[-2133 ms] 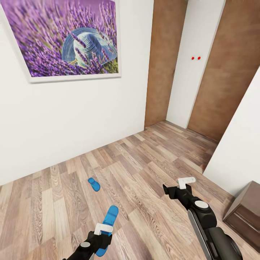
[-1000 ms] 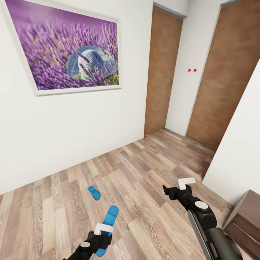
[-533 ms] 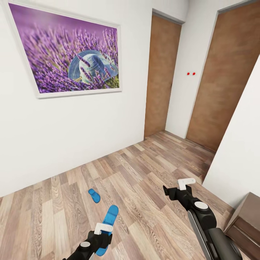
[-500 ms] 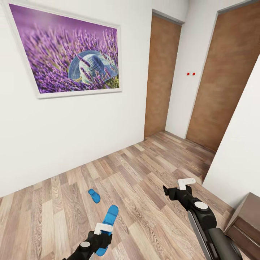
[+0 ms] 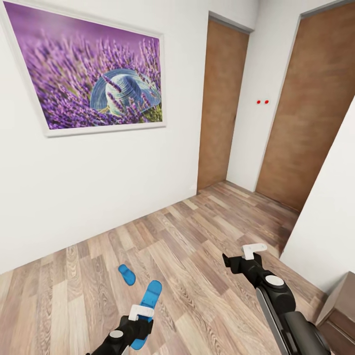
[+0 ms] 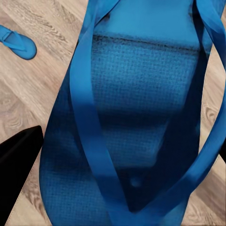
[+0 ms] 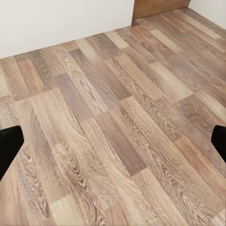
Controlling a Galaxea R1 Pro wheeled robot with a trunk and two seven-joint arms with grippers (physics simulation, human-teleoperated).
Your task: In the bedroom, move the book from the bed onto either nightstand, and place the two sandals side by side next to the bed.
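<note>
My left gripper (image 5: 142,316) is shut on one bright blue sandal (image 5: 150,297), which sticks forward from it above the floor. In the left wrist view that sandal (image 6: 132,117) is very close, with its straps showing and a dark fingertip (image 6: 16,174) beside it. The other sandal (image 5: 126,274) lies flat on the wooden floor just ahead of the held one, and also appears as a small blue shape (image 6: 19,42) in the left wrist view. My right gripper (image 5: 240,255) hovers open over bare floor (image 7: 113,122). A nightstand (image 5: 341,309) corner sits at the lower right. The book and the bed are out of view.
A white wall with a large lavender picture (image 5: 93,79) stands ahead on the left. Two brown doors (image 5: 222,103) (image 5: 310,113) stand at the back right. A white wall (image 5: 330,222) closes in on the right, above the nightstand. Wooden floor (image 5: 197,231) stretches between them.
The whole picture has shifted: the camera has tilted up and moved a little, so the wall picture sits lower. Both arms and the held sandal keep their places.
</note>
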